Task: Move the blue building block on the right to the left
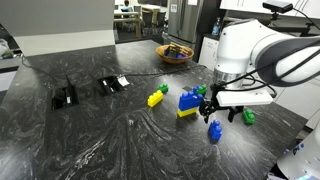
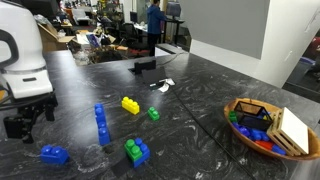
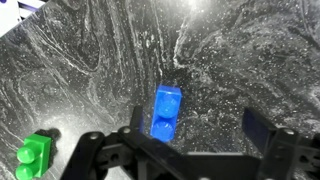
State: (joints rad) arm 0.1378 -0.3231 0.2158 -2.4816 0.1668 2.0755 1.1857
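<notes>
The small blue building block (image 3: 166, 110) lies on the dark marble table, right under my gripper (image 3: 200, 125) and close to the left finger. The gripper is open, empty and above the block, not touching it. In both exterior views the block (image 1: 214, 130) (image 2: 54, 154) lies on the table just by the raised gripper (image 1: 233, 114) (image 2: 25, 124). A small green block (image 3: 33, 155) (image 1: 248, 117) lies some way off from it.
A larger blue block on a yellow base (image 1: 188, 102), a yellow block (image 1: 156, 98) (image 2: 130, 105) and other green and blue blocks (image 2: 135, 150) lie mid-table. A bowl of bricks (image 2: 265, 130) and two black items (image 1: 65, 95) stand farther off.
</notes>
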